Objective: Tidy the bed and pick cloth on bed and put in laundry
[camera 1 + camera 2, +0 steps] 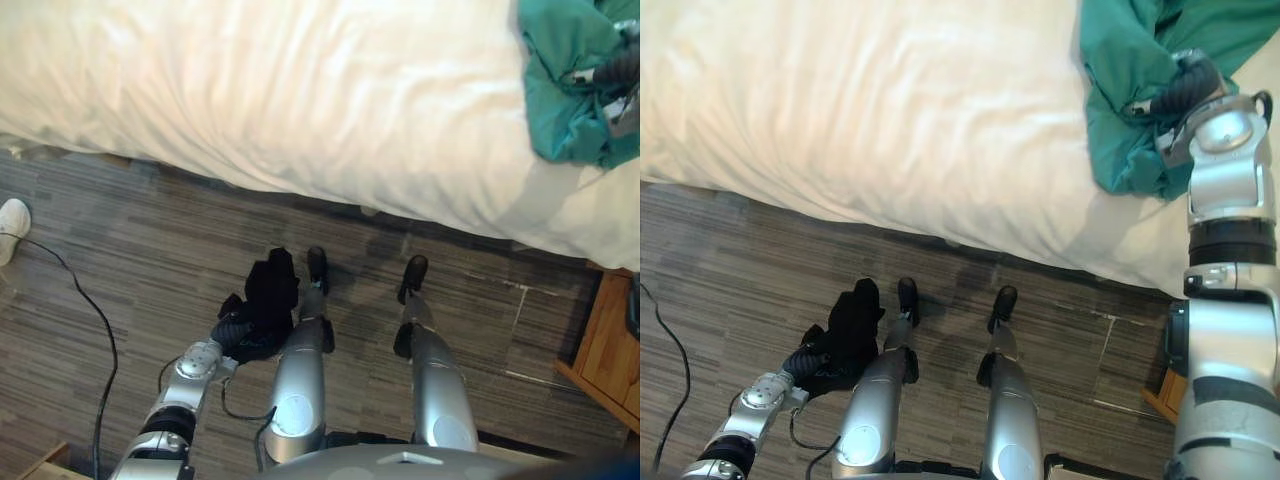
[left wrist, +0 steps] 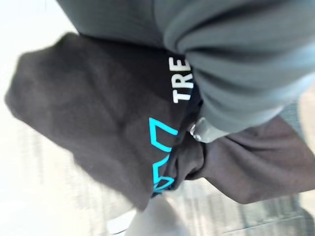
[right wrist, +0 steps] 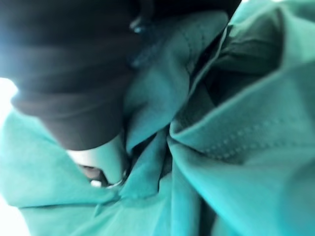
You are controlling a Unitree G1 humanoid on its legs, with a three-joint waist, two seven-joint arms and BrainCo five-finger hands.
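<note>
A teal cloth lies bunched on the white bed at its right end. My right hand reaches into it. In the right wrist view the teal folds gather tightly round a silver finger. Down by the floor, beside the bed's edge, my left hand holds up a black cloth. In the left wrist view that black cloth, with blue and white print, hangs from a curled finger.
The bed's white duvet edge runs across above grey striped carpet. A wooden bedside cabinet stands at the right. A person's white shoe sits at the far left on the floor.
</note>
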